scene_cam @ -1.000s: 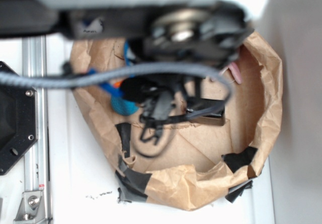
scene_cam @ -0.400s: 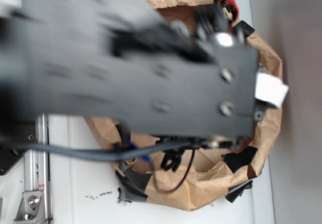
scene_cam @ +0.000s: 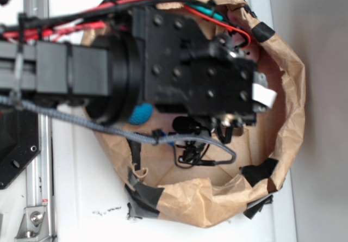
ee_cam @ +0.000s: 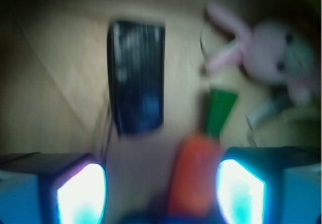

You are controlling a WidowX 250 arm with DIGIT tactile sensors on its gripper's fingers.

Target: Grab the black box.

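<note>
Black box (ee_cam: 137,77) lies beyond the open claw (ee_cam: 161,191).

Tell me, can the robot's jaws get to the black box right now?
Probably yes. In the wrist view the gripper stands open, and the black box lies just ahead with bare brown paper between. The toy carrot sits between the jaws and might get nudged.

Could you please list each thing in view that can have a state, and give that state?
black box: lying flat on the brown paper, free, ahead of the end effector and not between its fingers.
end effector: open, fingers apart, nothing gripped.
toy carrot: lying between the fingers, leafy end pointing away, not clamped.
pink bunny: lying on the paper, untouched.
paper bag: open, rim rolled down and taped.
teal ball: mostly hidden under the arm.
</note>
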